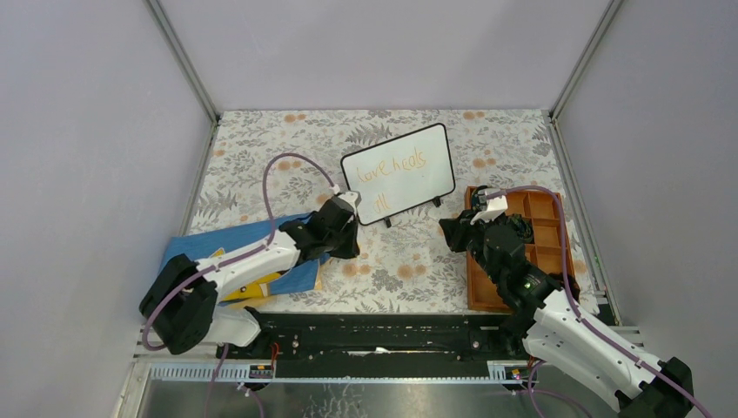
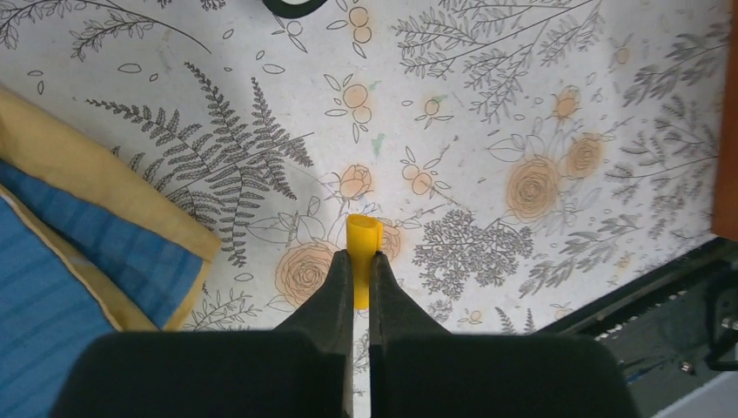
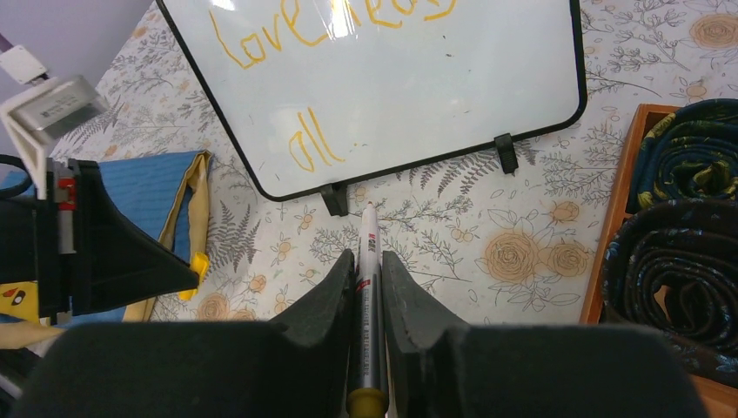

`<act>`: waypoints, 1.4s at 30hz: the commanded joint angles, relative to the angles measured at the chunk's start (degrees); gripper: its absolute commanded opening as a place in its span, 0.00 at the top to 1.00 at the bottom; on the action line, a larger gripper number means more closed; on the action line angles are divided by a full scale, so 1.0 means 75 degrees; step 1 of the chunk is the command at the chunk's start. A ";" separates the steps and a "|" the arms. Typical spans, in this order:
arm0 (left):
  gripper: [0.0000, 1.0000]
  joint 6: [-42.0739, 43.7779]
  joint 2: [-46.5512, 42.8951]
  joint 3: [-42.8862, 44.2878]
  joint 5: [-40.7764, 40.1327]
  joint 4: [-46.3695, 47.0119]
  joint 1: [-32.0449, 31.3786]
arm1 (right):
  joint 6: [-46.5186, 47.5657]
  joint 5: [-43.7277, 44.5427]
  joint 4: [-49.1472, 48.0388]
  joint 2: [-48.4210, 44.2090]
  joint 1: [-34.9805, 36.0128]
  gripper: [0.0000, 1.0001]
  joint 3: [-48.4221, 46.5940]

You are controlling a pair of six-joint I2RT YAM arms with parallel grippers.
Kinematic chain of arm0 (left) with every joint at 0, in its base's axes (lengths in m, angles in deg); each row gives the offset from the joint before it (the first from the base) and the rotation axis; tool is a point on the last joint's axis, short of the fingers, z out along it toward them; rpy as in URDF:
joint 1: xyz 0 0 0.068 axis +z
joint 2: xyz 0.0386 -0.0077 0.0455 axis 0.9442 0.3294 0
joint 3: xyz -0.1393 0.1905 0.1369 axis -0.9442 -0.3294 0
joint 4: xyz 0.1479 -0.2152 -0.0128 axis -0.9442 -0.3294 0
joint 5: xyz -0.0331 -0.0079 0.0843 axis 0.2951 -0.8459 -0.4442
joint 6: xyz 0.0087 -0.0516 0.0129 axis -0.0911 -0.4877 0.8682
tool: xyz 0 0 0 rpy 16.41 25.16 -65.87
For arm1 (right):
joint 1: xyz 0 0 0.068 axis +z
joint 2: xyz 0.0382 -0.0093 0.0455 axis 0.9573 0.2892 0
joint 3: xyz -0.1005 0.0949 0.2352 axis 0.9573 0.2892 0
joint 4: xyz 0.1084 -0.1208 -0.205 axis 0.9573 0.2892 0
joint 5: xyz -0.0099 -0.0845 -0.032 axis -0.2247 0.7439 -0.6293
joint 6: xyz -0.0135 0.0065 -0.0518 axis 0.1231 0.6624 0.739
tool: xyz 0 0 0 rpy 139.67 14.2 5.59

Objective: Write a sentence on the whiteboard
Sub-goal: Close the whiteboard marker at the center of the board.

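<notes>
Whiteboard, glossy, round-cornered, black-framed

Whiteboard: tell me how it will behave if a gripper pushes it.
The whiteboard stands propped on two small black feet, so a push near its top would probably tip it. It looks thin and rigid, likely light, so a low nudge may slide it across the floral tablecloth. Its glossy face looks slippery; rubbing could smear the sentence.
</notes>
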 commanded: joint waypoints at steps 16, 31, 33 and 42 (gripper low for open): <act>1.00 -0.1402 -0.4166 -0.2056 0.0826 0.4899 0.0765 | -0.0095 0.0127 -0.0731 -0.0174 -0.0041 1.00 0.0024; 1.00 -0.2399 -0.4753 -0.1842 0.0438 0.8054 0.1545 | 0.0782 0.0335 -0.3745 0.0964 0.0298 1.00 -0.1394; 1.00 -0.2532 -0.4708 -0.1669 0.0409 0.8266 0.1673 | 0.1063 0.0462 -0.4181 0.1271 0.0470 1.00 -0.1698; 1.00 -0.4131 -0.3886 -0.0859 0.0708 0.9004 0.2316 | 0.2005 0.0775 -0.5784 0.1801 0.1640 1.00 -0.2607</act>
